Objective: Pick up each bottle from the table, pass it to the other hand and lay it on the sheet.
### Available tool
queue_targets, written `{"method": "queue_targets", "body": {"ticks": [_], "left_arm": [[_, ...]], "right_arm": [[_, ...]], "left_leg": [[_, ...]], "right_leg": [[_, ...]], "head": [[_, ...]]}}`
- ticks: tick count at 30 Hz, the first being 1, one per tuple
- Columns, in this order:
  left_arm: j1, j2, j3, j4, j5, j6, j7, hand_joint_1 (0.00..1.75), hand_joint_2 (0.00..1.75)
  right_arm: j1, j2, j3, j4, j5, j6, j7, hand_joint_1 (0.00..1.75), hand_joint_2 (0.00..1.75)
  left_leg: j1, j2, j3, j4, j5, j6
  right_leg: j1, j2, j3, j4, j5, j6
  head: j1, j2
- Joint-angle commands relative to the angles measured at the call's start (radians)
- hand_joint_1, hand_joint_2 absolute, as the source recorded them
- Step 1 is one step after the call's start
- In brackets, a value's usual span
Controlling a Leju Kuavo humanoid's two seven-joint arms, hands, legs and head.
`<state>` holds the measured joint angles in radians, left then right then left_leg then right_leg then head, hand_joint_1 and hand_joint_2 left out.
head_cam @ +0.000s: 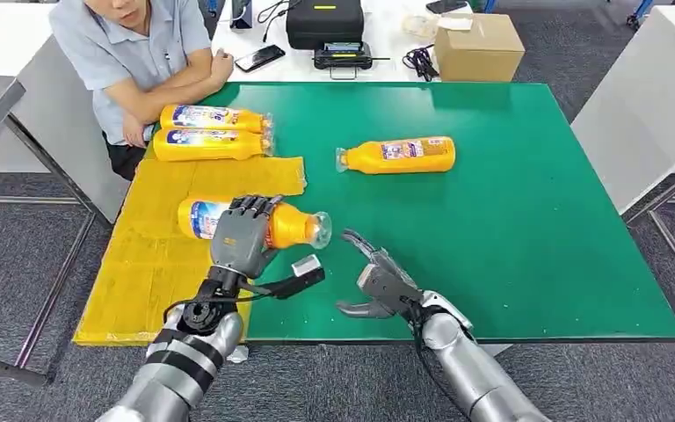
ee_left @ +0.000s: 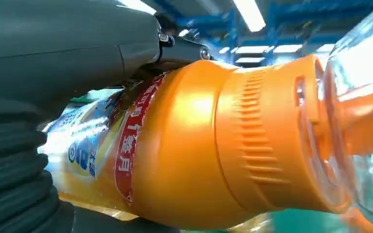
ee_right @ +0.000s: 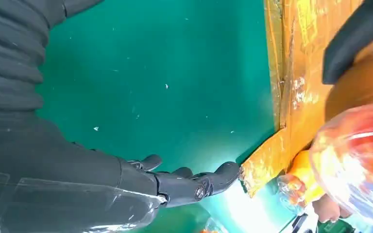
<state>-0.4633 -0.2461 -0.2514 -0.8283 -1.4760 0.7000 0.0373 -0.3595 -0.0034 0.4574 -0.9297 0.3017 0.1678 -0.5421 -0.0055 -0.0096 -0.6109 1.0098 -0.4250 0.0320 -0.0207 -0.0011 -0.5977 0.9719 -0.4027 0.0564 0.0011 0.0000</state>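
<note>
A bottle [head_cam: 294, 226] of orange drink is gripped around its middle by the left hand [head_cam: 242, 233] and held on its side over the right edge of the yellow sheet [head_cam: 145, 264], with its clear cap end pointed toward the right hand [head_cam: 378, 281]. The right hand is held empty with fingers spread, just beside the cap, above the green table [head_cam: 527, 220]. Two more bottles [head_cam: 215, 132] are laid side by side at the far end of the sheet, near a seated person [head_cam: 141, 61]. Another bottle [head_cam: 397, 155] is left lying on the green surface, well apart from the sheet.
</note>
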Motion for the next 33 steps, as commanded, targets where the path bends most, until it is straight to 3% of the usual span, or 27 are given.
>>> {"method": "queue_targets", "body": {"ticks": [1,6,16,17,18,23,33], "left_arm": [[-0.198,0.073,-0.048,0.355,0.025,-0.09,0.101,1.75,1.75],[-0.238,0.074,-0.058,0.415,0.018,-0.232,0.154,1.75,1.75],[-0.257,0.075,-0.079,0.444,-0.003,-0.287,0.178,1.75,1.75],[-0.26,0.074,-0.086,0.449,-0.01,-0.301,0.18,0.63,1.75],[-0.258,0.071,-0.086,0.446,-0.009,-0.304,0.184,0.07,1.75],[-0.253,0.07,-0.088,0.446,-0.009,-0.3,0.186,0.0,1.75],[-0.253,0.061,-0.07,0.487,0.052,-0.449,0.142,0.0,1.75]], "right_arm": [[-0.009,0.006,-0.022,0.04,0.001,0.002,0.006,0.0,1.75],[-0.005,0.008,-0.034,0.031,0.007,0.007,0.012,0.0,1.75],[0.001,0.014,-0.043,0.029,0.012,0.008,0.013,0.0,1.75],[0.002,0.013,-0.043,0.029,0.014,0.009,0.013,0.0,1.75],[0.004,0.013,-0.045,0.03,0.016,0.011,0.012,0.0,1.75],[0.006,0.013,-0.046,0.03,0.017,0.011,0.011,0.0,1.75],[0.006,0.008,-0.062,0.02,0.035,0.014,0.012,0.0,1.75]], "left_leg": [[0.001,0.0,0.004,0.0,-0.001,-0.002],[0.001,0.001,0.002,0.0,-0.001,-0.001],[0.001,0.001,0.003,0.0,-0.001,-0.002],[0.001,0.001,0.002,0.0,-0.001,-0.002],[0.002,0.002,0.004,0.001,-0.002,-0.002],[0.001,0.001,0.003,0.001,-0.001,-0.002],[0.001,0.001,0.004,0.0,-0.002,-0.002]], "right_leg": [[0.002,-0.001,0.004,0.0,-0.001,-0.003],[0.001,0.001,0.002,0.0,0.0,-0.002],[0.001,0.001,0.003,0.0,-0.001,-0.002],[0.001,0.0,0.002,0.0,-0.001,-0.002],[0.002,0.001,0.004,0.001,-0.001,-0.003],[0.001,0.001,0.002,0.0,-0.001,-0.002],[0.001,0.001,0.004,0.0,-0.001,-0.003]], "head": [[0.0,0.0],[0.0,0.0],[0.0,0.0],[0.0,0.0],[0.0,0.0],[0.0,0.0],[0.0,0.0]]}}
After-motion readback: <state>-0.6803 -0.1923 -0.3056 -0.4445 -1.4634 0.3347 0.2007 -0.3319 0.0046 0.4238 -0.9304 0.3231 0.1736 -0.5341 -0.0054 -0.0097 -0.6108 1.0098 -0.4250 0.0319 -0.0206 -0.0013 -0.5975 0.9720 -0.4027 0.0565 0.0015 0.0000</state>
